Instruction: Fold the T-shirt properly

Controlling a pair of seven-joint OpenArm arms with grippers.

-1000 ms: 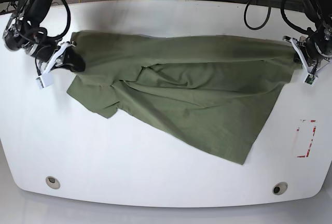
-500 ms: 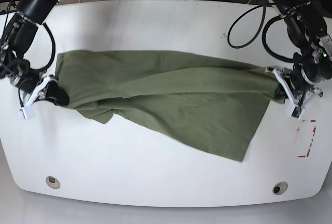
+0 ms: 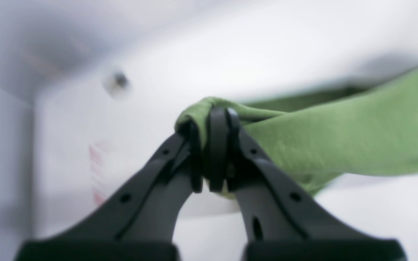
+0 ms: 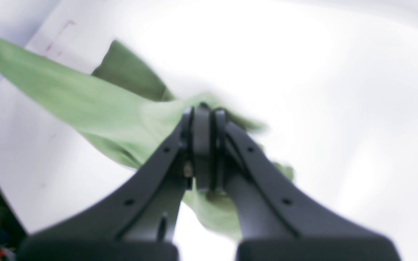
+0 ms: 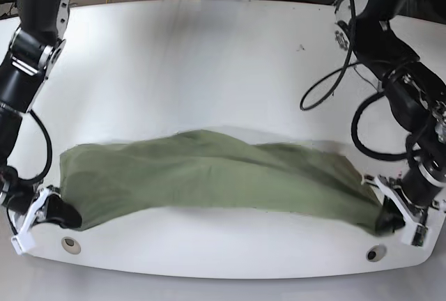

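Table [image 5: 209, 50]: a white, rounded surface fills the base view, with two small round fittings set near its front edge, one toward each corner [image 5: 70, 244] [image 5: 375, 253].
T-shirt [image 5: 209, 179]: the olive-green garment lies in a long, low band across the front part of the table, bunched into soft folds and stretched between the two arms; its ends sit near the front corners.
Left hand [image 5: 390, 219]: at the base view's right end of the shirt, its black fingers are pressed together on a gathered edge of cloth; the left wrist view shows the fabric [image 3: 339, 134] wrapped over the fingertips [image 3: 218, 145] and trailing off to the right.
Right hand [image 5: 61, 212]: at the opposite end, just beside the front-corner fitting, it pinches the shirt's other edge; the blurred right wrist view shows the fingers [image 4: 201, 141] closed on green cloth [image 4: 85, 105] that runs up and away to the left.
Red mark [image 3: 94, 174]: a faint reddish marking on the table shows beside the left hand in its wrist view, too blurred to read.
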